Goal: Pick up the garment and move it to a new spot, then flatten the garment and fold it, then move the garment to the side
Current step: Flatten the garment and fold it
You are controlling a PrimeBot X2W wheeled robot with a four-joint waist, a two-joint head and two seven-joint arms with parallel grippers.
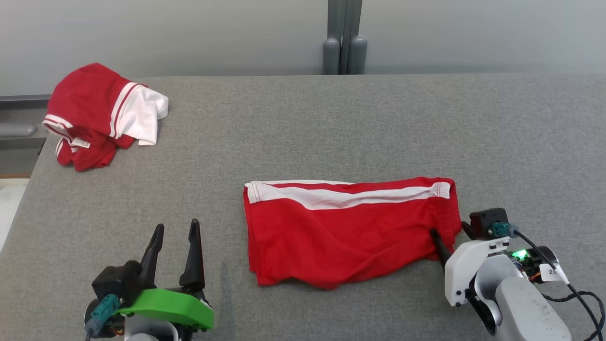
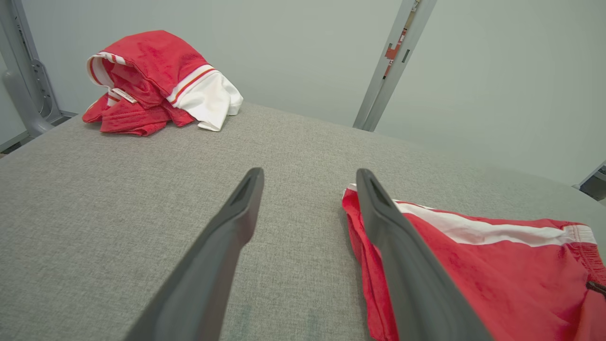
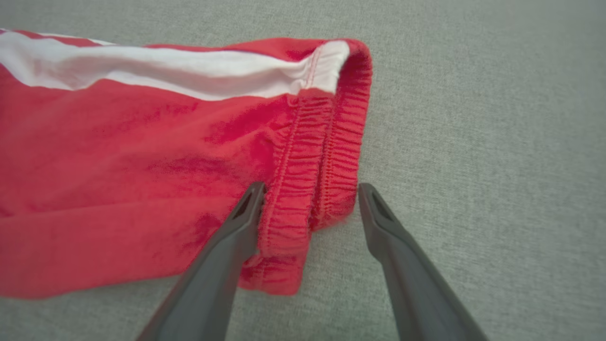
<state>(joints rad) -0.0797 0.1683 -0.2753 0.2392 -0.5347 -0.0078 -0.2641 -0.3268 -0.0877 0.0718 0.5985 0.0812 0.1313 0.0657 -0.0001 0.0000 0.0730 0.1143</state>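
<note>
Currently the garment lies flat on the table, right of centre and close to the near edge in my head view. It is red, with a white stripe running along its far edge. Its elastic waistband forms the end on my right. The near hem is uneven, with a few creases in the cloth.

Right gripper: jaws wide, nothing held. It sits at the near corner of the waistband. In the right wrist view, one finger lies over the red cloth just inside the waistband seam. The other finger is over bare table just outside the band. The gathered end of the band lies between the two. I cannot tell whether either finger presses on the cloth or the table.

Left gripper: jaws wide, nothing held. It is at the lower left of the head view, over bare table, fingers pointing away from me. It stands apart from the garment's left end. In the left wrist view, that end shows partly behind one finger.

A second pile of red and white clothing sits crumpled at the far left corner of the table, well apart from the garment and from both grippers. A grey post stands behind the table's far edge, against a pale wall
</note>
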